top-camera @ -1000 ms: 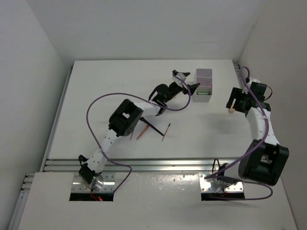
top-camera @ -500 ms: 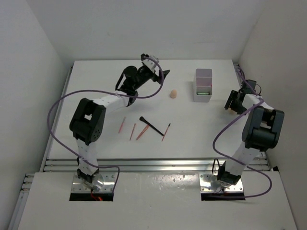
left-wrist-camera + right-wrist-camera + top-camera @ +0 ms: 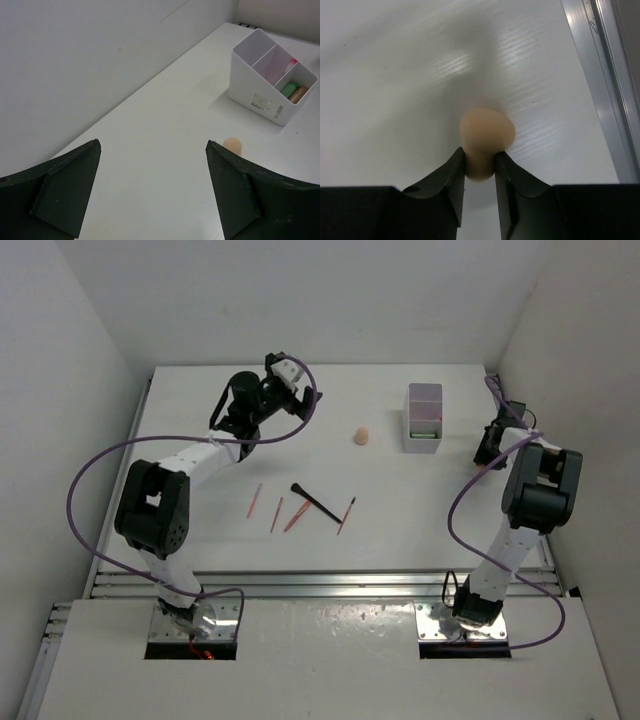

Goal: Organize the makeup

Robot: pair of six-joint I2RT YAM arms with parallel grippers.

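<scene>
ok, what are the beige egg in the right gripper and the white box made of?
The beige sponge looks like soft matte foam: its narrow end squeezes in between the fingers of the right gripper. The box is probably thin rigid plastic, smooth and faintly translucent: crisp flat walls, with a pink tint on an inner divider.

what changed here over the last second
The left gripper swung away from the box toward the far left, open, leaving one sponge lying uncovered on the table. The right gripper closed on the other sponge near the right edge, its arm leaning forward and down. Pencils, brush and box stayed put.
</scene>
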